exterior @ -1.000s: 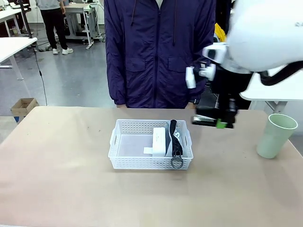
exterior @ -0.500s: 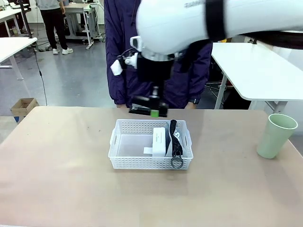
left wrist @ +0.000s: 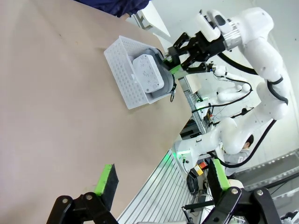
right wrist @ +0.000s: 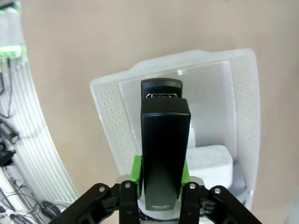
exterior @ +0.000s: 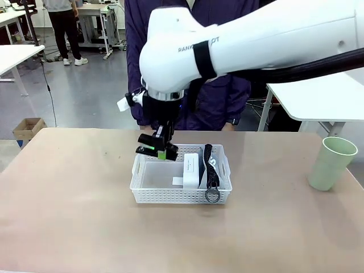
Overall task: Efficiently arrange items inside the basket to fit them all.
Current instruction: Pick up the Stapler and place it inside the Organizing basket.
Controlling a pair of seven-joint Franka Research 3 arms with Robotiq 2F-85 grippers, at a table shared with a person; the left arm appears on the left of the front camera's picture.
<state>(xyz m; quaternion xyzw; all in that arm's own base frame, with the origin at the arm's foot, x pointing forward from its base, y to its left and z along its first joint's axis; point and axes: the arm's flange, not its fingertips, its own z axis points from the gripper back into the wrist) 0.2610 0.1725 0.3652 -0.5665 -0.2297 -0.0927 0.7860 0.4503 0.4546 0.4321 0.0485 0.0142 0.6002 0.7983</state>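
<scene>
Right gripper (exterior: 159, 151), clenched on the slim black stapler (right wrist: 165, 149), hangs over the upper-left corner of the basket (exterior: 170, 195), mid-frame. Stapler: probably rigid, smooth, moderately heavy; best held mid-body across its 2 flat sides. Left gripper (left wrist: 161, 179) gapes empty, lower frame.

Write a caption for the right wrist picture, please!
Right gripper holds a black stapler over the white basket, with a white box inside.

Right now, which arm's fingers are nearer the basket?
Right. The right fingers, shut on the stapler, hang just above the basket's far left end. The left fingers are open, well back from the basket across bare table.
</scene>
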